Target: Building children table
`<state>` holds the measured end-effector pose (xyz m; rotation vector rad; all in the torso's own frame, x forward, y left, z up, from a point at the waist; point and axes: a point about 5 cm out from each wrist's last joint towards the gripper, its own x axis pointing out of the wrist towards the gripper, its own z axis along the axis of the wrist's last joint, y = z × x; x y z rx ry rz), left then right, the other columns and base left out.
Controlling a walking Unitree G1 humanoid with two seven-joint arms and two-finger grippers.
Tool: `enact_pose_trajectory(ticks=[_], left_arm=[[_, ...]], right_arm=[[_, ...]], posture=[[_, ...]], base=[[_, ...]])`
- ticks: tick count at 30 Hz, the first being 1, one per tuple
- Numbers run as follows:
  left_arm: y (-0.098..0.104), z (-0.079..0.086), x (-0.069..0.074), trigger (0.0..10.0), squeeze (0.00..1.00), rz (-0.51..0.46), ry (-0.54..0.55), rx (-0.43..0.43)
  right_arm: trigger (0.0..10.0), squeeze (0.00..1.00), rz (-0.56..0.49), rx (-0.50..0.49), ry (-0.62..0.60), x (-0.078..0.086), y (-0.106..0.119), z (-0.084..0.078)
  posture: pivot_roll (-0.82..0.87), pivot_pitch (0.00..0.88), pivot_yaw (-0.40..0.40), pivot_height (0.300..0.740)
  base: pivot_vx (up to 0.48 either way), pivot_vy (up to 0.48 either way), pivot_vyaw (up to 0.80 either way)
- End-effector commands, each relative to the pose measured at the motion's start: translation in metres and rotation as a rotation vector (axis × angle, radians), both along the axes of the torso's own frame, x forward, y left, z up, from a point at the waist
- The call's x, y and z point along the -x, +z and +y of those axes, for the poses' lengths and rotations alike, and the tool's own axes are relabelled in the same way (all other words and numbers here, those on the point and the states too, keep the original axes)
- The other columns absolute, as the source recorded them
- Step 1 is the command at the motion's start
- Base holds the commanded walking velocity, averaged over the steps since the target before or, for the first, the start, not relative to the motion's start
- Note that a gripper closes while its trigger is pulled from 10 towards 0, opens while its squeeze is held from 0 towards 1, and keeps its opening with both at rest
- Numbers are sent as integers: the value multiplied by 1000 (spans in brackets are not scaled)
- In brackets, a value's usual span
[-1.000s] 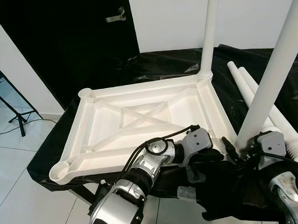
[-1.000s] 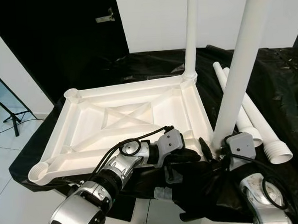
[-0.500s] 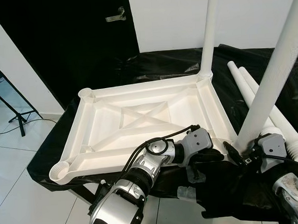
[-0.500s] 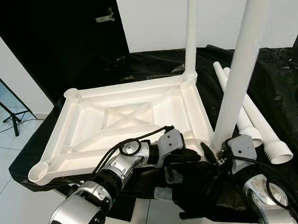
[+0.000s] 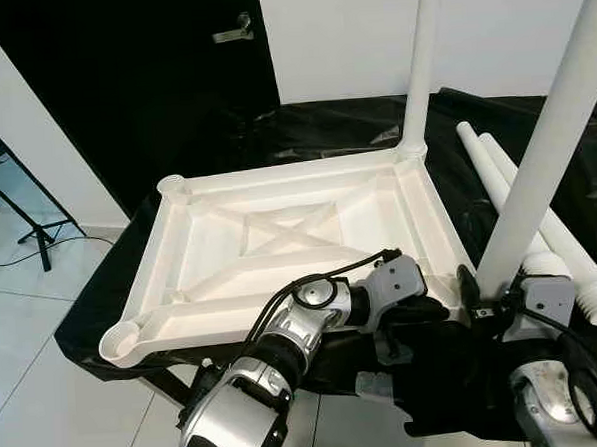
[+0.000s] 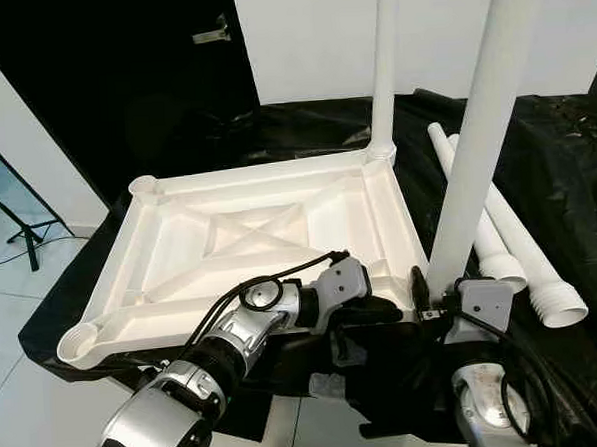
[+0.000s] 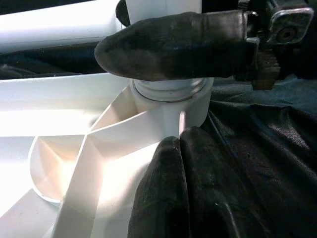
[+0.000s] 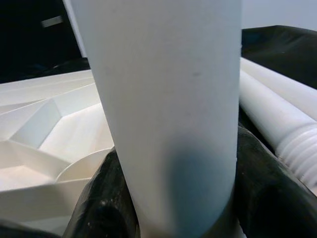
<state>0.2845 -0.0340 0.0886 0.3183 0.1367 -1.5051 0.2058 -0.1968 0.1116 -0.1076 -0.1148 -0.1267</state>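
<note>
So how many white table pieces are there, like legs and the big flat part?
Upside-down white table top: 1
Legs standing up in its corners: 2, the far leg and the near leg held by the right end effector
Legs lying loose on the black sheet: 2
Total: 5 white pieces

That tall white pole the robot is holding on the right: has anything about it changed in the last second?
The leg in the right gripper stands at the same tilt as before over the near right corner socket of the upside-down tabletop, but the right wrist has turned. The left gripper stays at that corner, the far leg stays fitted, and two spare legs lie as before.
</note>
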Motion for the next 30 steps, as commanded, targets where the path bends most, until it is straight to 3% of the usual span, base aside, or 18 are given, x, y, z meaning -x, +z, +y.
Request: enact_pose_trajectory(ticks=[1, 2, 3, 4, 5, 6, 10, 11, 23, 24, 25, 26, 30], left_arm=[[-58, 18, 23, 10000, 0, 181, 73, -214], [-58, 18, 23, 10000, 0, 181, 73, -214], [-58, 17, 23, 10000, 0, 181, 72, -215], [-57, 17, 23, 10000, 0, 180, 71, -214], [-57, 17, 23, 10000, 0, 180, 71, -213], [-58, 16, 24, 10000, 0, 181, 71, -213], [-58, 16, 24, 10000, 0, 182, 70, -212], [-58, 16, 24, 10000, 0, 182, 71, -213], [-59, 16, 25, 10000, 0, 188, 76, -209], [-59, 16, 25, 10000, 0, 188, 75, -209], [-59, 16, 25, 10000, 0, 188, 75, -209], [-59, 16, 25, 10000, 0, 188, 75, -209], [-59, 16, 25, 10000, 0, 187, 73, -209]], right_arm=[[0, 0, -28, 39, -59, 0, 5, -8], [0, 0, -28, 39, -59, 0, 5, -8], [10000, 0, -25, 52, -60, -1, 5, -8], [10000, 0, -17, 70, -41, -3, 5, -8], [10000, 325, -11, 84, -12, -4, 5, -7], [10000, 1000, -8, 100, 32, -6, 5, -6], [10000, 1000, 16, 130, 144, -9, 4, -4], [10000, 0, 40, 165, 230, -10, 3, -4], [10000, 0, 99, 228, 365, -9, 7, -22], [3961, 0, 122, 232, 390, -8, 5, -24], [3961, 0, 122, 232, 390, -8, 5, -24], [0, 0, 144, 232, 413, -6, 3, -24], [0, 0, 170, 227, 442, -3, 0, -25]], posture=[[10, 0, 92, 740], [10, 0, 92, 740], [10, 0, 90, 740], [9, 0, 89, 740], [9, 0, 90, 740], [8, 0, 90, 740], [9, 0, 88, 740], [10, 0, 86, 740], [6, 0, 87, 740], [4, 0, 89, 740], [4, 0, 89, 740], [4, 0, 90, 740], [3, 0, 91, 740]], base=[[0, 0, 0], [0, 0, 0], [0, 0, 0], [0, 0, 0], [0, 0, 0], [0, 0, 0], [0, 0, 0], [0, 0, 0], [0, 0, 0], [0, 0, 0], [0, 0, 0], [0, 0, 0], [0, 0, 0]])
